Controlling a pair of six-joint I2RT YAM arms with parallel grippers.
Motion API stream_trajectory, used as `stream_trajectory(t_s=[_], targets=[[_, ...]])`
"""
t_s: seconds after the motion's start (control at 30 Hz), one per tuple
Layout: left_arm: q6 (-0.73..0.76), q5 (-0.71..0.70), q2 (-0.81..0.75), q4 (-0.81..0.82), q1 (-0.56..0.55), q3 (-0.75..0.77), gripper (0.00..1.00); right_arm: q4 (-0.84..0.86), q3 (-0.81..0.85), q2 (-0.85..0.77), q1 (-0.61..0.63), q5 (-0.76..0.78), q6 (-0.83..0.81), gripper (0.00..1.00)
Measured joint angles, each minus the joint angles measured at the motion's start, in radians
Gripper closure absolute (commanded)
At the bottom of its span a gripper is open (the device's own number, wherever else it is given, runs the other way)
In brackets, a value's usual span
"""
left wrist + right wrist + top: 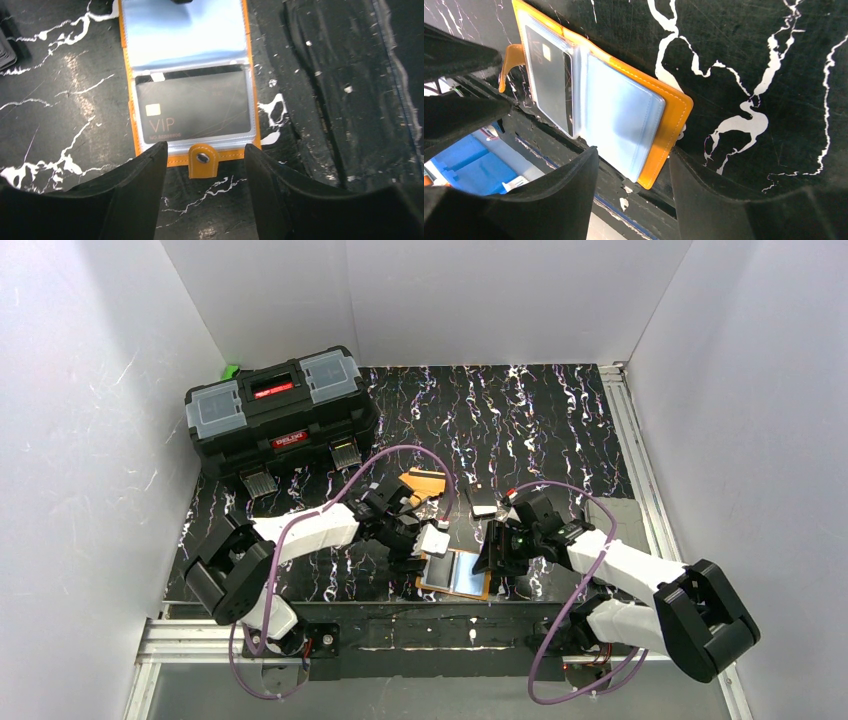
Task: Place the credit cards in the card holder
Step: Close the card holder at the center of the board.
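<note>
From my station I see the orange leather-like folding card holder [455,573] lying open and flat on the black white-veined marble-patterned table [540,430], close to its near edge and between the two arms. Its clear bluish plastic sleeves face up; a black credit card [195,112] with a small chip and "VIP" printed on it sits inside the sleeve on the side of the orange snap tab [202,160], while the other sleeve reads as plain pale blue. The left gripper [205,150] hangs over the tab end with its dark fingers [135,195] spread wide and nothing between them but the tab below, so it is released. The right gripper [633,152] is at the opposite end; its fingers [574,190] stand apart with the holder's orange corner in the gap, and I cannot tell whether they pinch it or only straddle it. Beyond the holder, thin orange credit cards [425,483] lie on the table; just to their right is a small thick object, dark and pale, too small for me to read. A black plastic toolbox [280,410] with grey lid compartments and red labels stands at the far left, well apart from all this.
</note>
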Motion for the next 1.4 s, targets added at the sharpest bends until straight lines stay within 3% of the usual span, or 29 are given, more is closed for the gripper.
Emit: stream_trajectory(t_s=[0.27, 0.47, 0.63, 0.67, 1.1, 1.4], targets=[[-0.089, -0.16, -0.023, 0.151, -0.035, -0.071, 0.51, 0.0, -0.005, -0.01, 0.0, 0.005, -0.002, 0.39], [-0.139, -0.223, -0.016, 0.187, -0.053, -0.071, 0.72, 0.003, -0.014, -0.023, 0.0, 0.009, -0.002, 0.39], [-0.18, -0.292, -0.017, 0.192, -0.058, -0.068, 0.98, 0.009, -0.018, -0.028, 0.0, 0.008, -0.003, 0.39], [-0.186, -0.305, -0.018, 0.192, -0.058, -0.068, 1.0, 0.009, -0.019, -0.028, 0.0, 0.008, -0.004, 0.39], [-0.261, -0.382, -0.026, 0.272, -0.057, 0.018, 1.0, 0.033, -0.053, -0.123, 0.0, 0.0, -0.034, 0.38], [-0.307, -0.222, -0.008, 0.208, -0.057, 0.219, 1.0, 0.061, -0.052, -0.145, -0.006, 0.02, -0.063, 0.39]])
